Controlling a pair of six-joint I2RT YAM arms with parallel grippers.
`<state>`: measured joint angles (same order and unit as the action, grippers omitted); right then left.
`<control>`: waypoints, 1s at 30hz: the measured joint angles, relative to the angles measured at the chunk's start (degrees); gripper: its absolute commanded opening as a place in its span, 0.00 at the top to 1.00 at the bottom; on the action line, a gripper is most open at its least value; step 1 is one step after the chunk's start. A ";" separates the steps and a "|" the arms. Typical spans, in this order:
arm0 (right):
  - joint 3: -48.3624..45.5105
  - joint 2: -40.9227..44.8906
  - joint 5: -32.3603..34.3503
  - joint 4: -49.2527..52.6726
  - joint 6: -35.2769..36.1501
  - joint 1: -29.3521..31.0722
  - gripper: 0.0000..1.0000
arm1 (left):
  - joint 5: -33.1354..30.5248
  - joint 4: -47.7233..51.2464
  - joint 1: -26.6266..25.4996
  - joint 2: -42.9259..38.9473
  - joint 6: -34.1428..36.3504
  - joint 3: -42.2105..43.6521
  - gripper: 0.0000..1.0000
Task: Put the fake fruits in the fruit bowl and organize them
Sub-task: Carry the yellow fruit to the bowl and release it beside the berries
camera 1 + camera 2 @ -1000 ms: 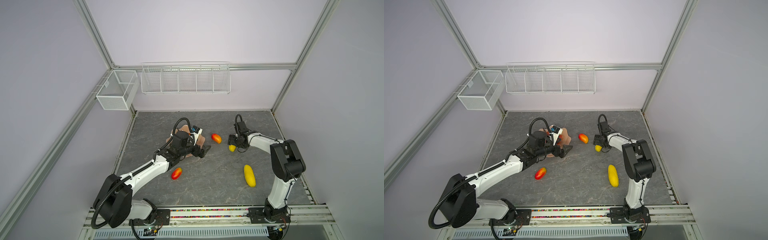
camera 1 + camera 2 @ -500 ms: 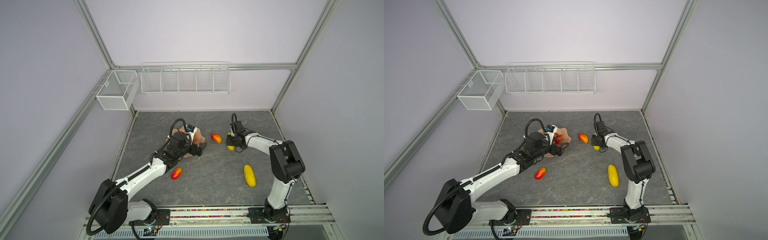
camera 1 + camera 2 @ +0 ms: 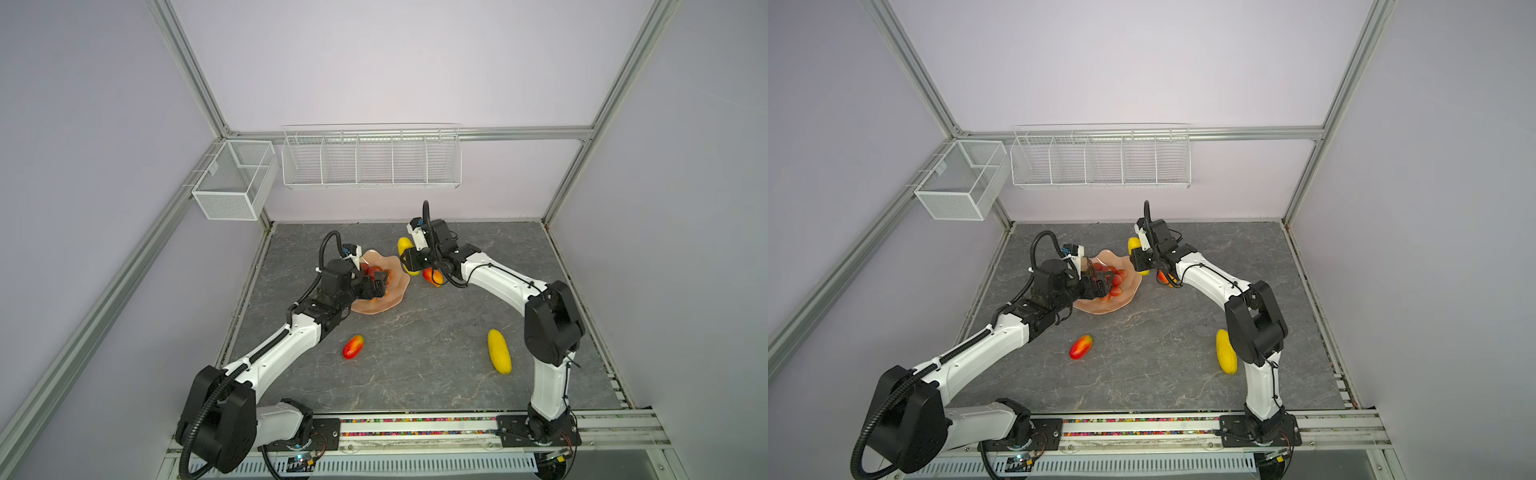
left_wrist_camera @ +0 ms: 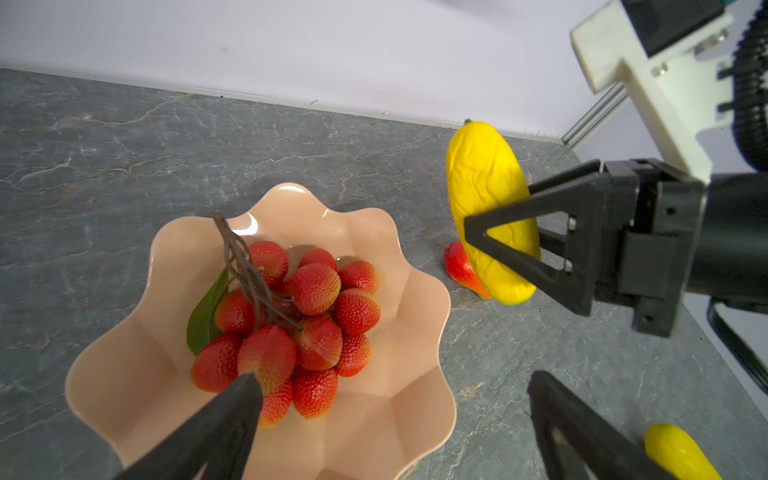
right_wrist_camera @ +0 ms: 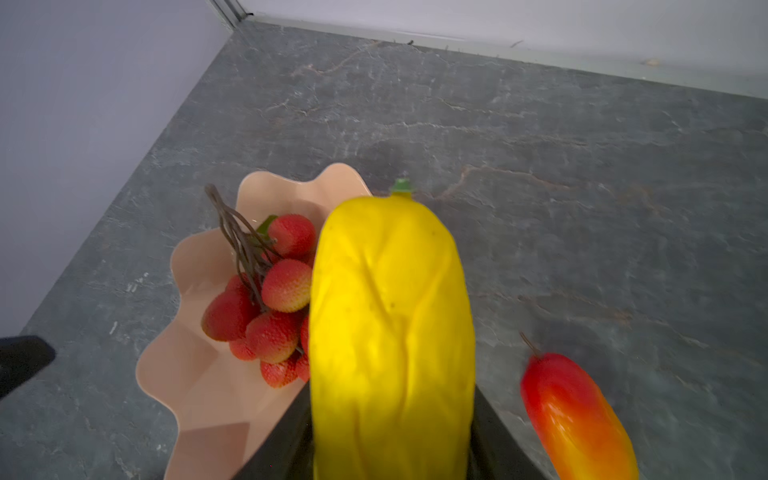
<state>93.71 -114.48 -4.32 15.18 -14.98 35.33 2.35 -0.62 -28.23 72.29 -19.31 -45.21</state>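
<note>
In both top views: fruit bowl (image 3: pixel 386 302) on the grey table (image 3: pixel 415 374), red bunch (image 3: pixel 1117 280) inside it. Over the bowl, the left gripper (image 3: pixel 380 284), jaws spread wide, holding nothing. Just beside the rim, the right gripper (image 3: pixel 409 262), clamped on the held yellow fruit (image 3: pixel 402 246). The loose yellow fruit (image 3: pixel 498 351) and front red-orange oval (image 3: pixel 353 347) lie well apart from the bowl. The rear red-orange oval (image 3: pixel 432 277) sits under the right arm.

Left wrist view: bunch mid-bowl, dark stem raised; held yellow fruit near upright, outside the rim.

Right wrist view: held yellow fruit between the jaws; rear red-orange oval on the table beside it.
</note>
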 measured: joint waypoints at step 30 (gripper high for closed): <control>9.51 -13.14 -1.09 3.45 -1.86 2.64 0.37 | -3.17 1.18 2.08 -5.55 -0.20 4.37 0.01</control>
<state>103.22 -127.61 -5.41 18.63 -16.84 37.98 -0.82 0.56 -26.15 66.74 -19.51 -40.84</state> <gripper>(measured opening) 0.595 0.995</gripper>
